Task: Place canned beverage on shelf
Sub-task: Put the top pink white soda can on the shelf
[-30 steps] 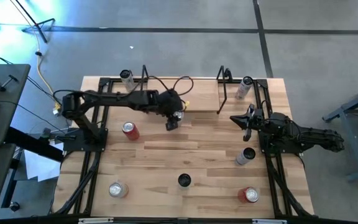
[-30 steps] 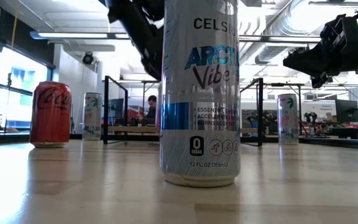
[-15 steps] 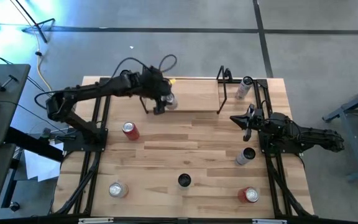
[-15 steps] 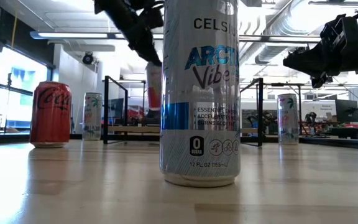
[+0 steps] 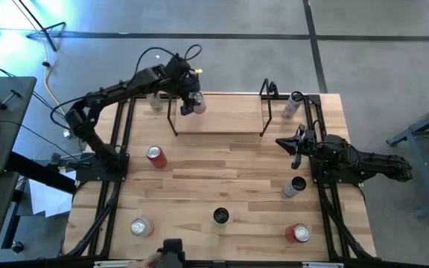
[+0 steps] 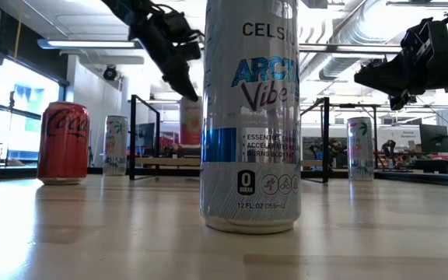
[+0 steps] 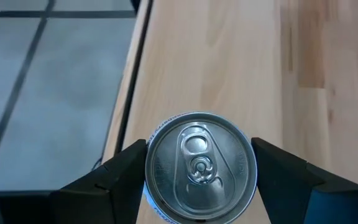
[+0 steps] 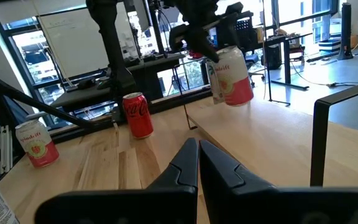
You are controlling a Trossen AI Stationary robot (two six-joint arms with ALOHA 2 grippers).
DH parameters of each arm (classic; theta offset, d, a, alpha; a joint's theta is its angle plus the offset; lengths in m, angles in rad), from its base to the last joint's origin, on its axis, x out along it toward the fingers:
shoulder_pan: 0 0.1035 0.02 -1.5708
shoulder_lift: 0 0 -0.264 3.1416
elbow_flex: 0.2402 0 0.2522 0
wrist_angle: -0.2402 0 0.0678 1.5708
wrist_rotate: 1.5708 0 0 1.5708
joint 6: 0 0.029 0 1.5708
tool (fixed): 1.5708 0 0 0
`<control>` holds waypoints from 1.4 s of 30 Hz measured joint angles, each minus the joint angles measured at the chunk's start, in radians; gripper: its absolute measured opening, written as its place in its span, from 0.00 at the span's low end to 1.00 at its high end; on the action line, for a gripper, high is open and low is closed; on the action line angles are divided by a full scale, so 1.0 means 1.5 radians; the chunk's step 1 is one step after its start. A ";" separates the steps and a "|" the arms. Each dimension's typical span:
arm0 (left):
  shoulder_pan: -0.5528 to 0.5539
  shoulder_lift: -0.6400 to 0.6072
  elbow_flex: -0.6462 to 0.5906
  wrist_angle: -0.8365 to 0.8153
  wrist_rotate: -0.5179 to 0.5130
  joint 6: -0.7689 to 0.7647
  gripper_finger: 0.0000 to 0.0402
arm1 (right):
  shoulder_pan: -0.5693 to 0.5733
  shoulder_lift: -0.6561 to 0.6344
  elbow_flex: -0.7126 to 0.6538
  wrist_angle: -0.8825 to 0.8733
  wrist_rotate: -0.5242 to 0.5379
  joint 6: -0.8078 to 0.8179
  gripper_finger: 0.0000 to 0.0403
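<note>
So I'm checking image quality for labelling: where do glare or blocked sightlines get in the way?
Low view: the Celsius can fills the centre, hiding the shelf; bright ceiling lights wash out the background. High view: blue glare at the left edge. Left wrist view: sharp on the held can.

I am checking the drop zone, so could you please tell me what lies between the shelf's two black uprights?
In the high view, only bare plank of the shelf lies between them; the can held in the left gripper is near the left upright.

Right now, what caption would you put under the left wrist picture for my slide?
Left gripper holds a silver-topped can above the light-wood shelf.
</note>
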 joint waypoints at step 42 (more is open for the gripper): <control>0.117 0.092 0.087 -0.100 0.069 0.108 0.59 | 0.000 0.000 0.000 0.000 0.000 0.000 0.00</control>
